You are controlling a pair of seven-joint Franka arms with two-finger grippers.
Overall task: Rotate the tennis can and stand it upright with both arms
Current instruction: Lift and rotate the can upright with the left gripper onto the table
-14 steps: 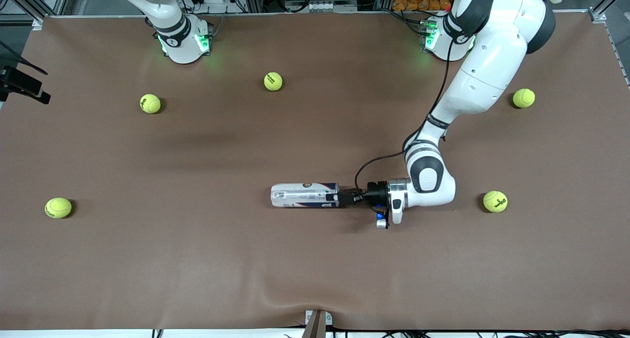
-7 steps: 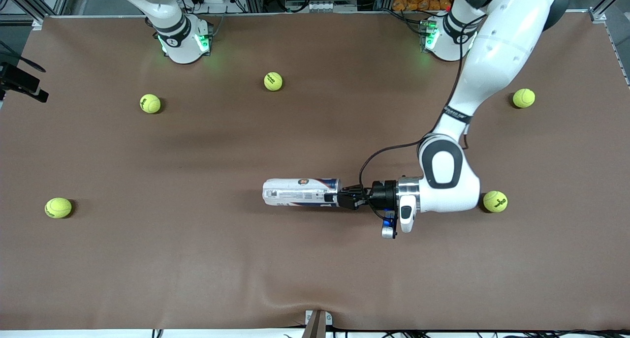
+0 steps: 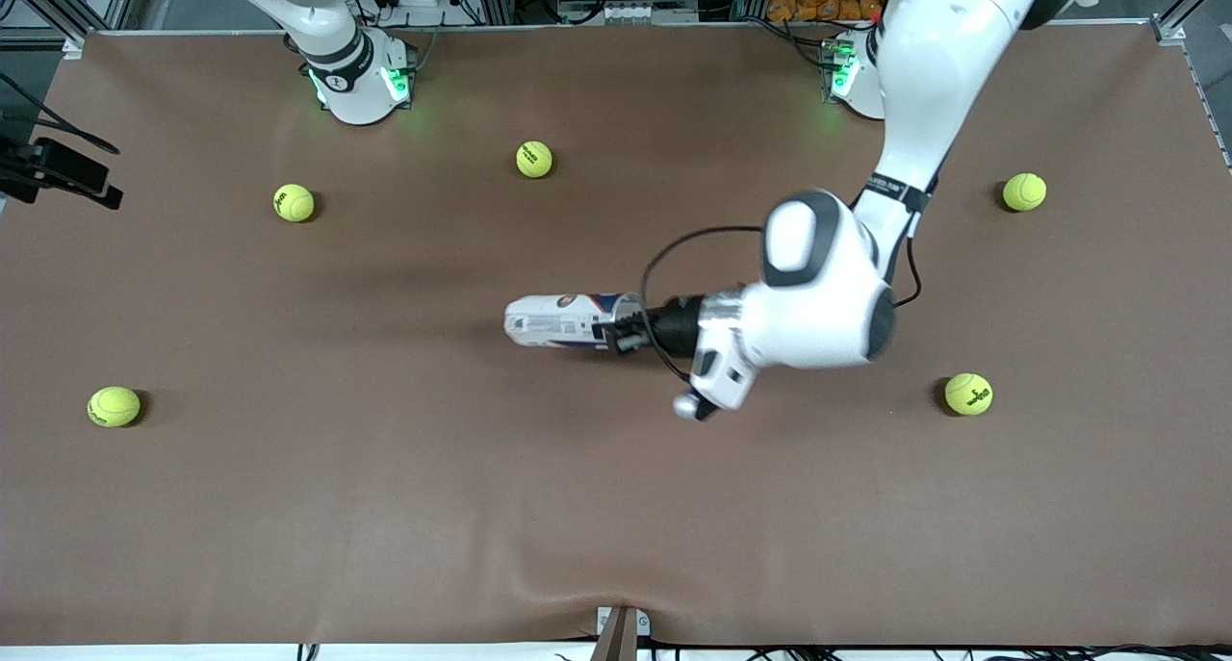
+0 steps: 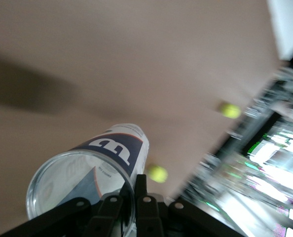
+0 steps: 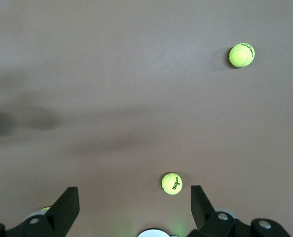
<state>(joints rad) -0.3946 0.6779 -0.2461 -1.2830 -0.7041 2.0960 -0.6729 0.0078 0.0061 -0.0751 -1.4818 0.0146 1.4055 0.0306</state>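
The tennis can (image 3: 558,322) is a clear tube with a white, navy and red label. It is held tilted in the air over the middle of the table. My left gripper (image 3: 621,334) is shut on the silvery rim at its open end, one finger inside and one outside. In the left wrist view the can (image 4: 102,163) points away from the gripper (image 4: 131,185). My right gripper (image 5: 134,197) is open and empty, high over the table near the right arm's base, and waits. It shows at the left edge of the front view.
Several yellow-green tennis balls lie scattered on the brown table: one (image 3: 534,159) and another (image 3: 294,202) near the right arm's base, one (image 3: 114,406) at the right arm's end, and two (image 3: 1024,191) (image 3: 968,394) at the left arm's end.
My left arm has lifted the can off the table by its rim and carried it toward the bases. The wrist has risen and turned. The right arm has moved slightly.
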